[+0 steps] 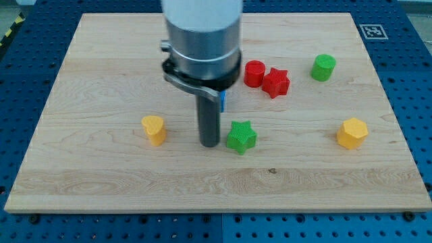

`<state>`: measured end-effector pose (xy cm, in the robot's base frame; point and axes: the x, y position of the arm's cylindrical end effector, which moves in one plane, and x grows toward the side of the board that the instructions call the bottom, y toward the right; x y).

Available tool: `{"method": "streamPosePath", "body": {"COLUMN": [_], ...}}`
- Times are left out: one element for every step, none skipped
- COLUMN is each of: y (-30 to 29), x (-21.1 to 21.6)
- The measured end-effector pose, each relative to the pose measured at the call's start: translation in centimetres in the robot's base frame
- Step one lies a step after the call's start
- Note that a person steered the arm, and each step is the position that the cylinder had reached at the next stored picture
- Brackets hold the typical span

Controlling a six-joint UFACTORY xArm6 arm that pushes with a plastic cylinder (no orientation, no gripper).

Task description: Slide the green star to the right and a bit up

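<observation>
Pale wooden board (88,196) on blue pegboard: my tip (210,144), a bare rod with nothing to close, sits just left of the green plastic star (241,137), mid-board, not touching it.

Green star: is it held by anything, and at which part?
Nothing is held. My tip stands just at the view's left of the green star, beside its left edge.

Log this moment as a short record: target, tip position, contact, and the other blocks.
target: green star, low centre
tip: my tip at the star's left side
contact: close; not touching
above star: red cylinder beside red star
right side: green cylinder, yellow hexagon
left side: yellow block
</observation>
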<state>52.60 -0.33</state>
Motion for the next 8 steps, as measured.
{"method": "streamPosePath", "body": {"y": [1.0, 1.2, 3.9, 5.0, 6.8, 10.0, 11.4, 11.5], "x": [0.7, 0.3, -0.8, 0.0, 0.6, 0.6, 1.4, 2.9]}}
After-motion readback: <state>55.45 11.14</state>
